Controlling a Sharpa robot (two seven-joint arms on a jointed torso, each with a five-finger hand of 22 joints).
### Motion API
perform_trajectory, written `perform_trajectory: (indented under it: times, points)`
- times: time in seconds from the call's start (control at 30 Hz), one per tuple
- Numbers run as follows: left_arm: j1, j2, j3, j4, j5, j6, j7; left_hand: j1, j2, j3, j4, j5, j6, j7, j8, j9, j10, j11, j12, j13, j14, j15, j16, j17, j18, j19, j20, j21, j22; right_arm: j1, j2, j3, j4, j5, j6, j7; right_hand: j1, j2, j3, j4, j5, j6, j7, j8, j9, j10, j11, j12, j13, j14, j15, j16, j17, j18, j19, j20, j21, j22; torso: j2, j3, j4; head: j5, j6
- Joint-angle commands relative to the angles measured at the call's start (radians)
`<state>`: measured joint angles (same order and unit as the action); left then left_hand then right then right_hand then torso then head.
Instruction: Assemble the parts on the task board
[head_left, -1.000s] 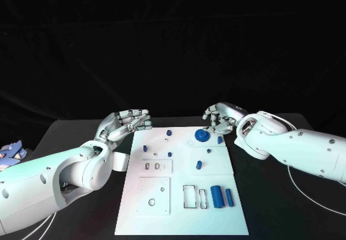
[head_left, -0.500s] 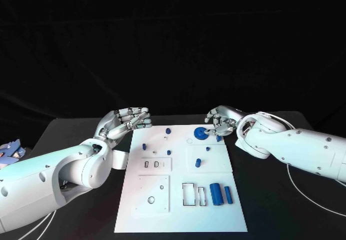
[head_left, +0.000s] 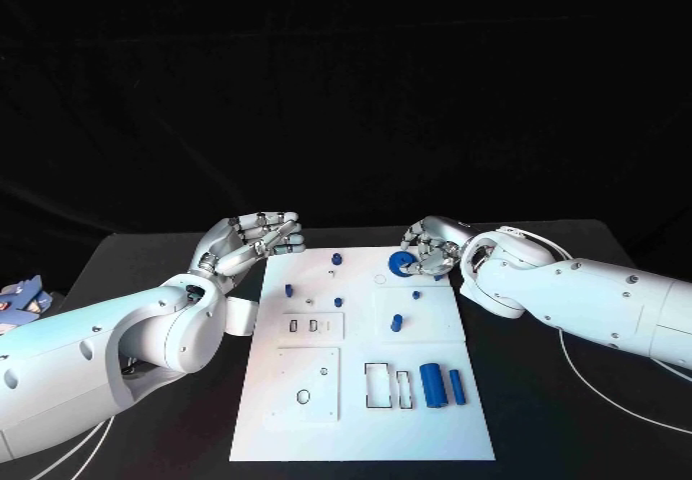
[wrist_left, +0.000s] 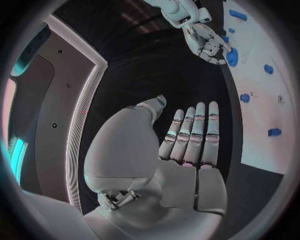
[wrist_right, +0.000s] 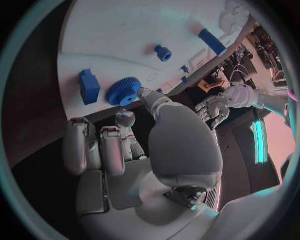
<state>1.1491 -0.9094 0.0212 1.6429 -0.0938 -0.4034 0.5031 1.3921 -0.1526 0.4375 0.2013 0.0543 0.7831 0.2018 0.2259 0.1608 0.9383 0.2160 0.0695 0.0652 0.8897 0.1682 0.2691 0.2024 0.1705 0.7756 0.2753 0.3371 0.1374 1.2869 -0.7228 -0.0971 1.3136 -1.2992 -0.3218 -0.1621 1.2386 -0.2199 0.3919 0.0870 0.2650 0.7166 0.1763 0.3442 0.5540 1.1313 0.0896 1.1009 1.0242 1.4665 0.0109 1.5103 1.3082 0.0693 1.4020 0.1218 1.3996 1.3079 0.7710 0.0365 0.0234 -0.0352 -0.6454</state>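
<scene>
Gear (head_left: 402, 263), far edge of task board (head_left: 361, 400): rigid, light, toothed; right hand (head_left: 433, 247) seemingly pinching its rim. Left hand (head_left: 253, 243) empty, fingers apart.

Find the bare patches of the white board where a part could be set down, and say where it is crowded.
The white task board is bare along its near edge, below the blue cylinder. Its far right corner is crowded: the right robot hand touches the blue gear there.
</scene>
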Motion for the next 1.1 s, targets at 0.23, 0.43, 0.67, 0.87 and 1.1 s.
perform_trajectory:
  times: [0.23,0.43,0.67,0.87,1.1]
  points:
    - [0.001,0.002,0.001,0.001,0.001,0.017,0.008,-0.006,0.001,0.004,-0.002,-0.001,0.001,0.071,-0.001,0.0,0.0,0.001,0.0,0.001,-0.003,0.004,-0.006,0.001,0.011,0.004,0.003,0.005,-0.001,-0.002,0.014,-0.001,-0.02,-0.022,0.022,-0.018,0.019,0.006,0.001,0.005,-0.007,-0.003,0.0,0.009,0.002,0.027,0.001,0.039,0.037,0.075,0.006,0.013,0.123,-0.014,0.014,0.002,0.013,0.051,0.0,0.0015,-0.0012,0.004,-0.005]
    - [0.001,0.002,0.001,0.001,0.001,0.017,0.008,-0.006,0.001,0.004,-0.002,-0.001,0.001,0.071,-0.001,0.0,0.0,0.001,0.0,0.001,-0.003,0.004,-0.006,0.001,0.011,0.004,0.003,0.005,-0.001,-0.003,0.02,-0.002,-0.024,-0.022,0.031,-0.018,0.023,0.01,0.004,0.006,-0.006,0.004,-0.001,0.013,0.003,0.033,0.001,0.052,0.05,0.076,0.006,0.016,0.129,-0.015,0.016,0.002,0.014,0.054,0.0,0.0012,-0.0016,0.006,-0.007]
    - [0.001,0.002,0.001,0.001,0.001,0.016,0.007,-0.007,0.001,0.005,-0.004,-0.001,0.002,0.071,-0.002,0.0,0.0,0.001,-0.001,0.001,-0.003,0.003,-0.006,0.001,0.011,0.004,0.003,0.006,-0.001,-0.004,0.023,-0.003,-0.028,-0.025,0.041,-0.02,0.034,0.019,0.018,0.005,-0.006,0.023,-0.003,0.02,0.003,0.044,-0.001,0.075,0.071,0.077,0.005,0.019,0.135,-0.016,0.018,0.001,0.017,0.06,0.0,0.0006,-0.0006,0.005,-0.009]
    - [0.001,0.002,0.001,0.0,0.001,0.016,0.006,-0.007,0.002,0.005,-0.004,-0.001,0.002,0.071,-0.002,0.0,0.0,0.001,-0.001,0.001,-0.003,0.003,-0.006,0.002,0.011,0.004,0.003,0.006,-0.001,-0.005,0.023,-0.003,-0.029,-0.035,0.051,-0.027,0.055,0.027,0.062,-0.007,-0.037,0.063,-0.009,0.024,-0.005,0.063,-0.007,0.103,0.097,0.078,0.0,0.023,0.144,-0.018,0.024,-0.002,0.023,0.071,0.0,0.0007,-0.001,0.006,-0.011]
    - [0.001,0.002,0.001,0.0,0.001,0.016,0.005,-0.007,0.002,0.005,-0.004,-0.001,0.002,0.071,-0.002,0.0,0.0,0.001,-0.001,0.001,-0.003,0.003,-0.006,0.002,0.011,0.004,0.003,0.006,-0.001,-0.006,0.023,-0.004,-0.024,-0.085,0.044,-0.032,0.063,0.03,0.094,-0.014,-0.043,0.083,-0.013,0.02,-0.013,0.071,-0.011,0.114,0.107,0.079,-0.003,0.024,0.149,-0.019,0.028,-0.005,0.027,0.078,0.0,0.0005,-0.0009,0.007,-0.012]
